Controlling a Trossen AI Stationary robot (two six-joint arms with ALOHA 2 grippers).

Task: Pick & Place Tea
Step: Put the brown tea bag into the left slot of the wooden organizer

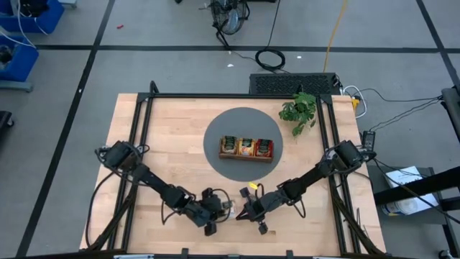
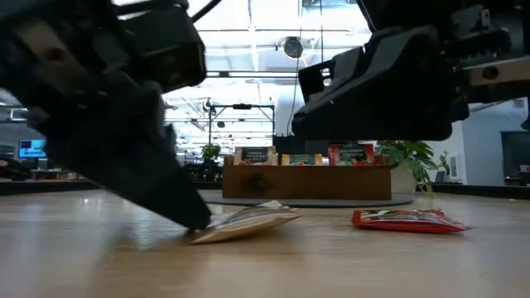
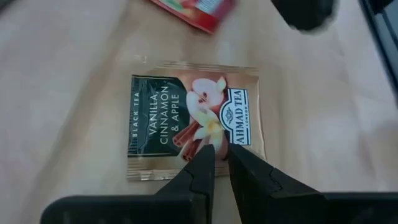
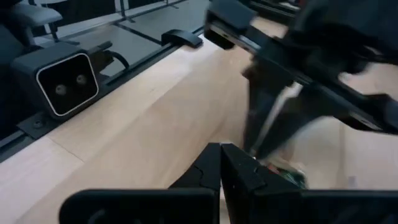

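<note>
A cream-white tea sachet with a dark green end [image 3: 186,118] lies on the wooden table near its front edge. It also shows in the low view [image 2: 248,222]. My left gripper [image 3: 219,152] stands over it, fingers nearly together [image 1: 220,210]. A red sachet [image 2: 410,219] lies flat on the table just beyond the cream one [image 3: 196,9]. My right gripper [image 4: 221,150] is shut and empty. It hovers above the table close to the left gripper [image 1: 246,211]. More sachets stand in the brown wooden tray [image 1: 246,157]. My left gripper has both fingertips [image 3: 205,155] on the printed face of the cream sachet, near one long edge [image 3: 214,134], with only a narrow gap between them. It comes slanting down from above. The sachet lies on the table under the fingers, its free end slightly raised [image 2: 286,215].
The tray sits on a round grey mat [image 1: 215,129] at the table's middle. A small green plant [image 1: 299,111] stands at the far right. A yellow scrap [image 1: 253,185] lies beside the right arm. The two grippers are close together at the near edge.
</note>
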